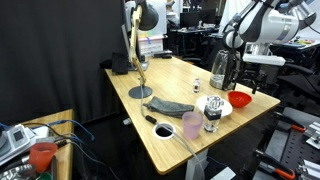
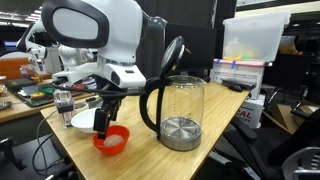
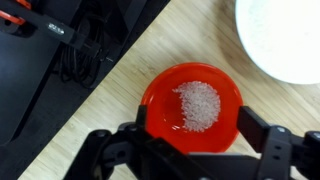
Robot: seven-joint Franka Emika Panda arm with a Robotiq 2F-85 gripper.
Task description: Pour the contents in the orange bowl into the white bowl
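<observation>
Directly beneath the downward-pointing gripper, between its wide-spread jaws, sits the small glossy red-orange plastic bowl of white grains on the wooden worktop. Just beyond the gripper lies the shallow white round bowl. The white arm hunches overhead.

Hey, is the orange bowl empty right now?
No, the wrist view shows a small heap of white grains lying in the middle of the orange bowl.
</observation>
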